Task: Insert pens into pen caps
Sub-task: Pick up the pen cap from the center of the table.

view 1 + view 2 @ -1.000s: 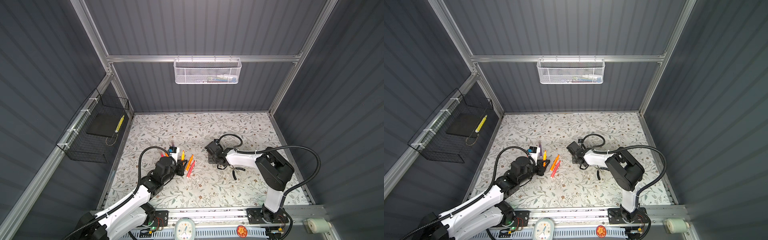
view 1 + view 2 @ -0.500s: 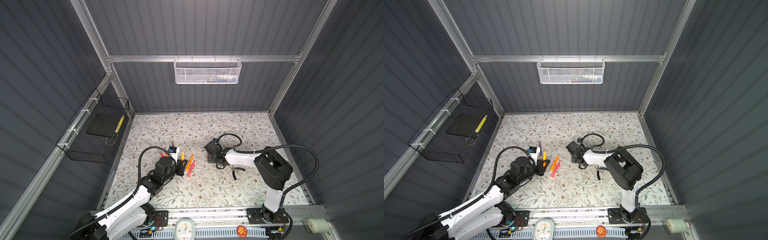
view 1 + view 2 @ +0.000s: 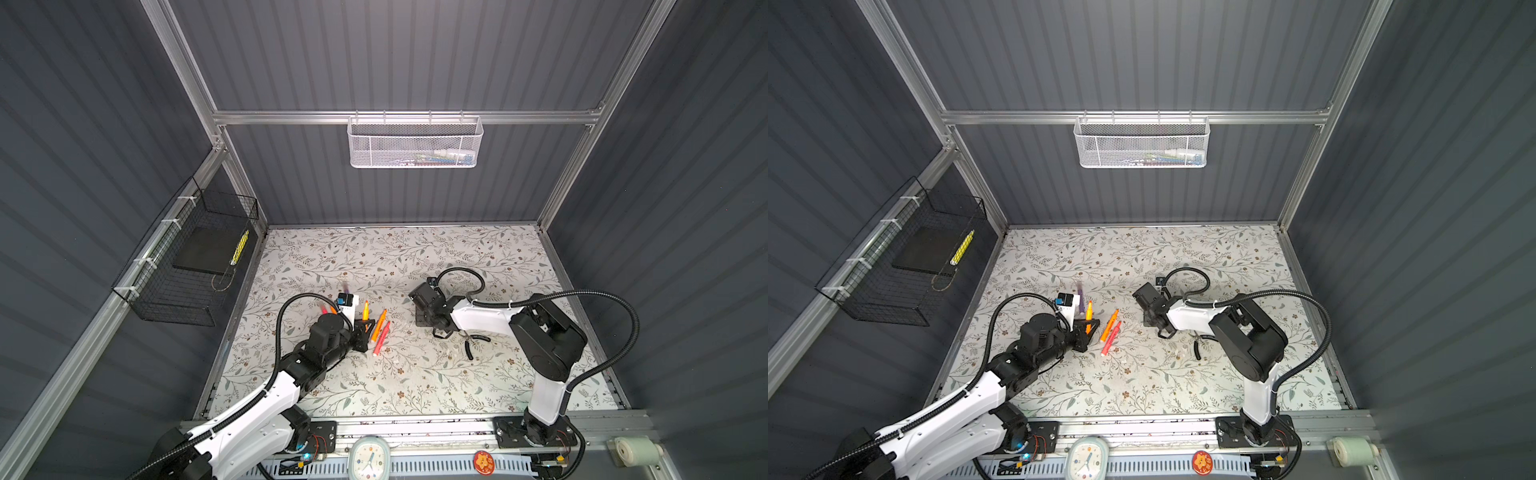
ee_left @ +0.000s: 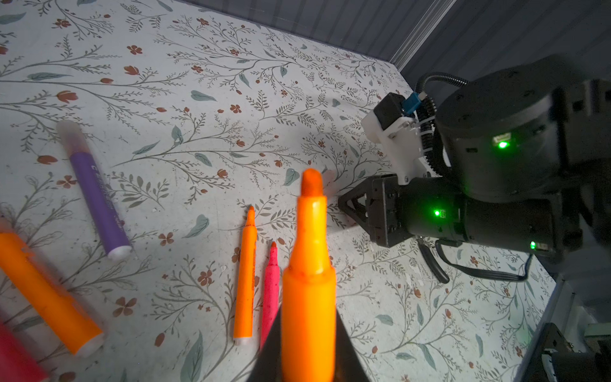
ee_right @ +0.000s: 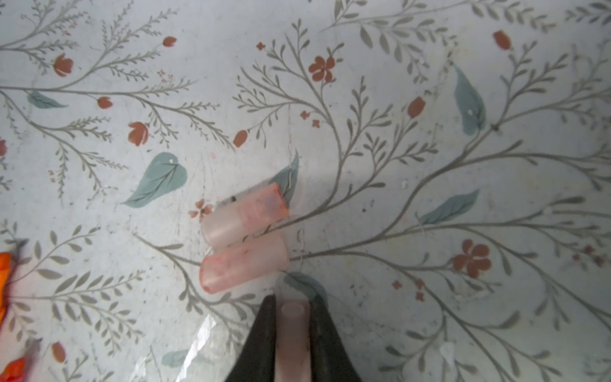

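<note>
Both top views are taken from high at the front, down onto the whole floral-patterned table [image 3: 415,257]. The left wrist view is shot closely along the left hand [image 4: 307,330] and its orange marker pen [image 4: 309,264] towards the right hand [image 4: 345,203]; the right wrist view is aimed closely down past that hand's pale translucent cap [image 5: 292,314].

The held orange pen [image 4: 309,297] and the clamped pen cap [image 5: 292,330] are each cut off at a picture's edge.
</note>
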Robot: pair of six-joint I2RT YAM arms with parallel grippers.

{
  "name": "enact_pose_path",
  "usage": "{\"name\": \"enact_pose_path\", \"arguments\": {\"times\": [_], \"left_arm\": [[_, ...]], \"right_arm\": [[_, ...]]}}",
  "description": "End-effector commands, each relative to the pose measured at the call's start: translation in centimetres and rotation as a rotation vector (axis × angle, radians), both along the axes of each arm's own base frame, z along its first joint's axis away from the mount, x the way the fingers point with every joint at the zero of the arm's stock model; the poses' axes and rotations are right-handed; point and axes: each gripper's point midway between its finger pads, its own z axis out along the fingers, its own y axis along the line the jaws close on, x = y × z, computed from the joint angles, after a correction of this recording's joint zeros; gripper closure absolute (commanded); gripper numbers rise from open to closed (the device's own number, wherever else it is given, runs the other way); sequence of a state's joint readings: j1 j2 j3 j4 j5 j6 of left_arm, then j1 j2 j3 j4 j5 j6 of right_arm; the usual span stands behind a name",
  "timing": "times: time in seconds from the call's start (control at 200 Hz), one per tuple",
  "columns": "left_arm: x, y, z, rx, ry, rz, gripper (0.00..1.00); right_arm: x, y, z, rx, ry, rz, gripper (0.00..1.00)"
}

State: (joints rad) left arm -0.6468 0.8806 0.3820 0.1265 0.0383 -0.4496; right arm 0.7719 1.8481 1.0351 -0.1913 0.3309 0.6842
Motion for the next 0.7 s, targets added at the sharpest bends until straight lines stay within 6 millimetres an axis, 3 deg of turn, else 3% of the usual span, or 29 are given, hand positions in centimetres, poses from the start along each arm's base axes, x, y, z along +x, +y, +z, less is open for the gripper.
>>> {"name": "enact_pose_path", "arguments": {"times": [0.0, 0.345, 0.54, 0.695], "left_arm": [[-0.4, -0.5, 0.3, -0.019, 0.006, -0.028, 1.00], [-1.1, -2.7, 0.4, -0.084, 0.028, -0.143, 1.00], [-1.9, -4.4, 0.4, -0.135, 0.040, -0.232, 1.00], [-2.3, -5.9, 0.9, -0.163, 0.039, -0.278, 1.00]], "right_arm": [[-0.5, -0.8, 1.8, 0.030, -0.028, -0.023, 0.89], [-2.2, -2.5, 10.3, 0.289, -0.275, -0.048, 0.92], [-3.5, -4.8, 14.5, 0.463, -0.445, -0.106, 1.00], [-4.7, -5.0, 18.6, 0.636, -0.558, -0.080, 1.00]]}}
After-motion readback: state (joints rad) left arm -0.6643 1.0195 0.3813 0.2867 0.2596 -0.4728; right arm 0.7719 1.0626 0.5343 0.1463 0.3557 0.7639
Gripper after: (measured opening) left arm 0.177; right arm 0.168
